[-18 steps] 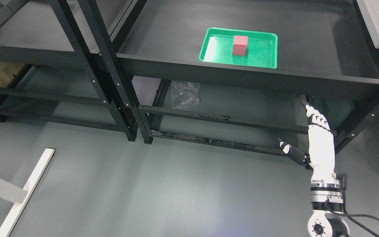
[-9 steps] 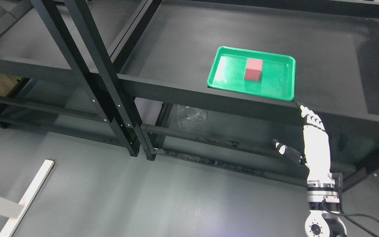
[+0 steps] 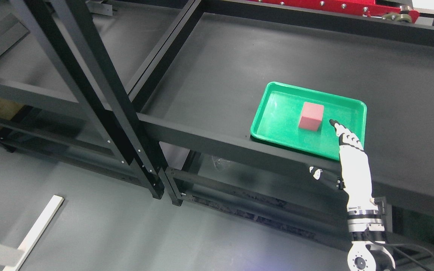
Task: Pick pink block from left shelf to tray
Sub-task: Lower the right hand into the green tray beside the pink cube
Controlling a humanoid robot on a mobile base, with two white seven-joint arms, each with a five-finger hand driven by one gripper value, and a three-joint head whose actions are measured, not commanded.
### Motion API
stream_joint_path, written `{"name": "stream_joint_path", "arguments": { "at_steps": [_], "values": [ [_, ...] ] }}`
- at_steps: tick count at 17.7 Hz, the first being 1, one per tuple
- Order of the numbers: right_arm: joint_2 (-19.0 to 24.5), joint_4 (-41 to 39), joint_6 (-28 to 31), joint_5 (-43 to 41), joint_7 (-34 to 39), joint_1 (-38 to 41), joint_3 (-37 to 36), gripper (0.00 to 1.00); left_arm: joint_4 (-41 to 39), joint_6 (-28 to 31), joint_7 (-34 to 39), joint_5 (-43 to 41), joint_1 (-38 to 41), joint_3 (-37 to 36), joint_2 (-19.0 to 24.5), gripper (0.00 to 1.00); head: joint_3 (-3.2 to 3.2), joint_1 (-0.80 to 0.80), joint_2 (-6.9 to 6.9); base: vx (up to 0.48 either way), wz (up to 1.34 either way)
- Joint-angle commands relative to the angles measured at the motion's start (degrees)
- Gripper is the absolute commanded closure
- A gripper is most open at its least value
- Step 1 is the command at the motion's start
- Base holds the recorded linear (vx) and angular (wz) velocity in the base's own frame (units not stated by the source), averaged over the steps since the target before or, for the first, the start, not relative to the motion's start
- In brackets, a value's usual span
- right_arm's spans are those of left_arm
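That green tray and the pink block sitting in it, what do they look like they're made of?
The green tray looks like glossy moulded plastic: pale light glares off its floor, and its rim and corners are rounded. The pink block has flat matte faces with crisp edges and no shine, so painted wood or dense foam seem likely, but the picture cannot settle which.

A pink block point(image 3: 310, 116) sits in the green tray point(image 3: 273, 130) on the right black shelf point(image 3: 209, 82), near its front edge. The right robot hand point(image 3: 350, 165) reaches up from the lower right, fingers point(image 3: 343, 133) straight and spread, empty, tips over the tray just right of the block.
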Motion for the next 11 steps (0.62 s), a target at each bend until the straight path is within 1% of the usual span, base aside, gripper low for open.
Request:
{"name": "stream_joint_path", "arguments": {
  "at_steps": [1,4,11],
  "values": [
    [-1.11,0.21,0.78,-0.07,3.61,-0.16,0.20,0.01,0.00,0.04,0.04,-0.09,0.53,0.00,1.00,0.00,0.00,0.00,0.00,0.274,0.06],
    [-1.11,0.39,2.63,-0.07,7.58,-0.07,0.11,0.01,0.00,-0.05,0.04,-0.09,0.53,0.00,1.00,0.00,0.00,0.00,0.00,0.250,-0.04],
    [-1.64,1.27,5.00,-0.07,9.69,0.10,0.02,0.01,0.00,-0.05,0.04,-0.09,0.53,0.00,1.00,0.00,0.00,0.00,0.00,0.212,-0.08]
  ]
}}
